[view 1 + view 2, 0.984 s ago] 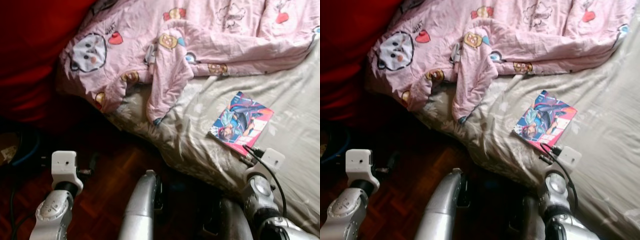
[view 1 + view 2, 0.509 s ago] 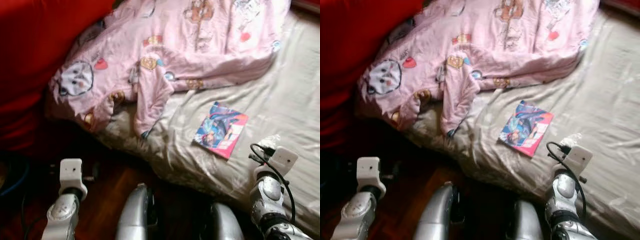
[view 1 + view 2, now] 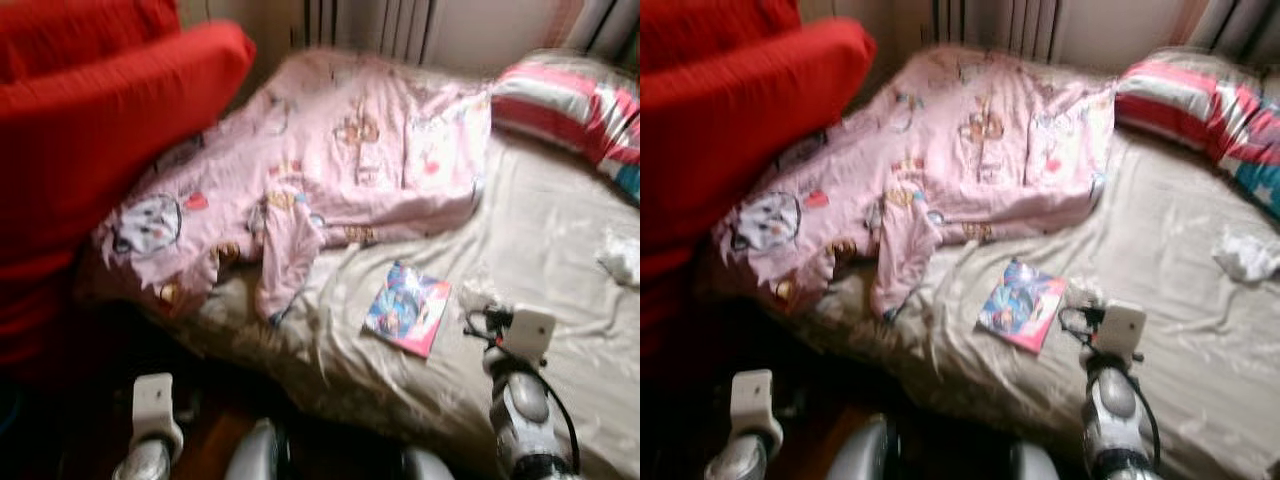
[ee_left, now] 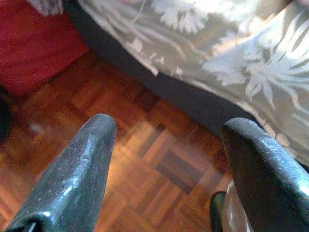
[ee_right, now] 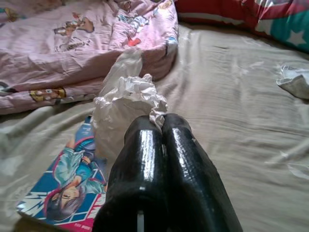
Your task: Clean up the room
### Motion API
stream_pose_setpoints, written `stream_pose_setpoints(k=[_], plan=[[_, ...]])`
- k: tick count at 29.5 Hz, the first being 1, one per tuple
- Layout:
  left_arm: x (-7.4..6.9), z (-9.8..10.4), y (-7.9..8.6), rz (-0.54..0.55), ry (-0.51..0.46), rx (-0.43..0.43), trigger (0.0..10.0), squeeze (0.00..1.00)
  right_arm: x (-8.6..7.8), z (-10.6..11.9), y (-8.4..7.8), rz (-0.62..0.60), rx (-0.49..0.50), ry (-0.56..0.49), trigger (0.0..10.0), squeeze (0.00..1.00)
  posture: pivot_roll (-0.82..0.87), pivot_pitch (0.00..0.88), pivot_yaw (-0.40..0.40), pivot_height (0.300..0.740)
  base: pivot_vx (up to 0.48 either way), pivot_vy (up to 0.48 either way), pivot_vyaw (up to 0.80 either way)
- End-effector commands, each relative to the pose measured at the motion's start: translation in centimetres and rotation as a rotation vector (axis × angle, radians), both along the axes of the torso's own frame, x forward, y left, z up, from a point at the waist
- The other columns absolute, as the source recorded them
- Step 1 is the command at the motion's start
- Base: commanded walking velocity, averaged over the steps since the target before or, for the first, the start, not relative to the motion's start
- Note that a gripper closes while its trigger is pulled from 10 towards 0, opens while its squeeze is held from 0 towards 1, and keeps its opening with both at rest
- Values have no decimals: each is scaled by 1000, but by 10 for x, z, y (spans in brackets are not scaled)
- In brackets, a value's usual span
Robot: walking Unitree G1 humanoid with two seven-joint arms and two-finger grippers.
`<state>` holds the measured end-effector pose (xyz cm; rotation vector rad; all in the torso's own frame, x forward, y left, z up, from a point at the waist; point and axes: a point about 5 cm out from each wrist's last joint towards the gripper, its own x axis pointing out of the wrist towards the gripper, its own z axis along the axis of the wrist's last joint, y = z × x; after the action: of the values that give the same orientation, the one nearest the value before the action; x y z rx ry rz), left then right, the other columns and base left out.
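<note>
**Right tool holding crumpled plastic above the bed; comic book at its 9 o'clock**

The right tool [image 5: 161, 140] has its two black fingers pressed together, and a crumpled white plastic wrapper [image 5: 128, 104] bunches out from the fingertips. The pinch point itself is hidden behind the fingers, so the hold is judged from the way the wrapper sits against the tips. In the left eye view the right arm reaches over the near edge of the bed [image 3: 560, 270], with the wrapper [image 3: 472, 296] just ahead of the wrist.

From the right tool, the comic book [image 3: 406, 308] lies flat on the beige sheet at about 9 o'clock, near the wrapper; whether they touch cannot be told. Its long axis runs from roughly 1 o'clock to 7 o'clock in the head views. The right arm is clearly the nearer one to it.

A second crumpled white scrap [image 3: 1243, 252] lies on the sheet at about 2 o'clock from the right tool, well apart. The pink blanket [image 3: 330, 180] is heaped across the far left of the bed, and a striped pillow [image 3: 560, 100] lies at the head.

The left tool [image 4: 169, 159] is spread wide and empty, hanging over the parquet floor [image 4: 120, 159] beside the bed edge.

The head views are blurred.
</note>
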<state>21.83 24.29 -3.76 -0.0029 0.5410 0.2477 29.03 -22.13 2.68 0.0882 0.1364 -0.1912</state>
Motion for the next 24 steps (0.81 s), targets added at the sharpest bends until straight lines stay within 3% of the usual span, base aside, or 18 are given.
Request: stream_pose_setpoints(k=[1, 5, 13, 24], plan=[[-3, -4, 0, 21, 18, -1, 10000, 0, -2, -2, 0, 21, -3, 12, 10000, 0, 44, 0, -15, 638, 0, 0, 0], [1, -2, -1, 18, 8, -1, 10000, 0, 1, 1, -1, 47, -28, 0, 10000, 0, 55, 1, -8, 642, 0, 0, 0], [4, 1, 6, 15, 4, 15, 10000, 0, 1, -1, -2, 6, 4, 18, 10000, 0, 68, 18, 21, 692, 0, 0, 0], [-5, -5, 10, 16, 44, 22, 10000, 0, -12, -14, -7, -54, 33, 65, 10000, 0, 61, 24, 41, 740, 0, 0, 0]])
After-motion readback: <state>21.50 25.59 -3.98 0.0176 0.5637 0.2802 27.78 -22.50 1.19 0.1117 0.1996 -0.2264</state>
